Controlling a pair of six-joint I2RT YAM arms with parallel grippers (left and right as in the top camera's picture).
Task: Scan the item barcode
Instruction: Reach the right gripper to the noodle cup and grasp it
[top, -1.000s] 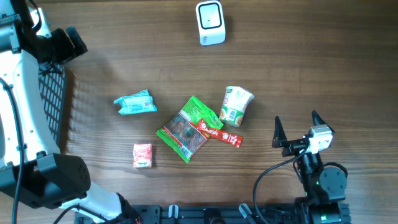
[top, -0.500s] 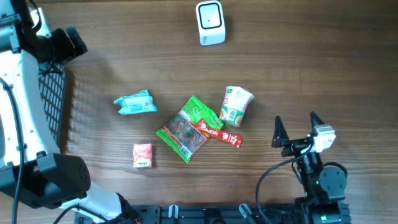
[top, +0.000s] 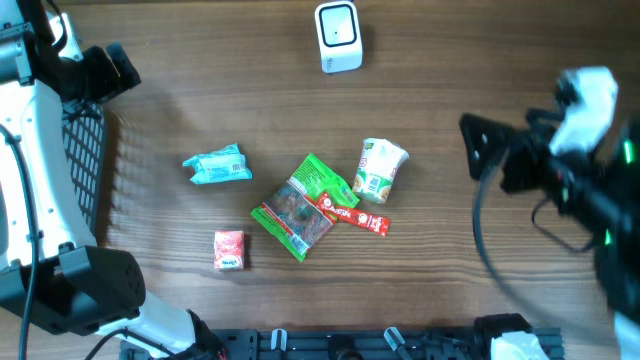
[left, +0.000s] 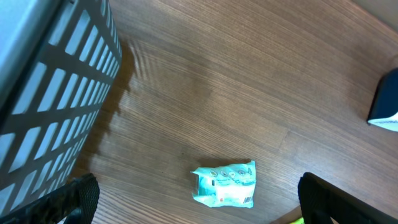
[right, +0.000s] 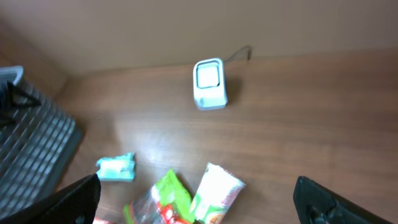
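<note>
Soft, even light fills the overhead view; the dark grid-walled basket (top: 88, 170) at 9 o'clock throws a faint striped shadow toward 3 o'clock over the brown wooden table (top: 220, 90). The black-and-white right arm (top: 578, 110) at 3 o'clock is smeared with motion blur. The right wrist view is hazy throughout, the left wrist view crisp.

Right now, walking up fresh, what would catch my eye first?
A colourful huddle in the middle: a green packet, a red sachet touching it, and a cup lying on its side. A white scanner stands alone at the far edge, and the right arm looms blurred at the right.
</note>
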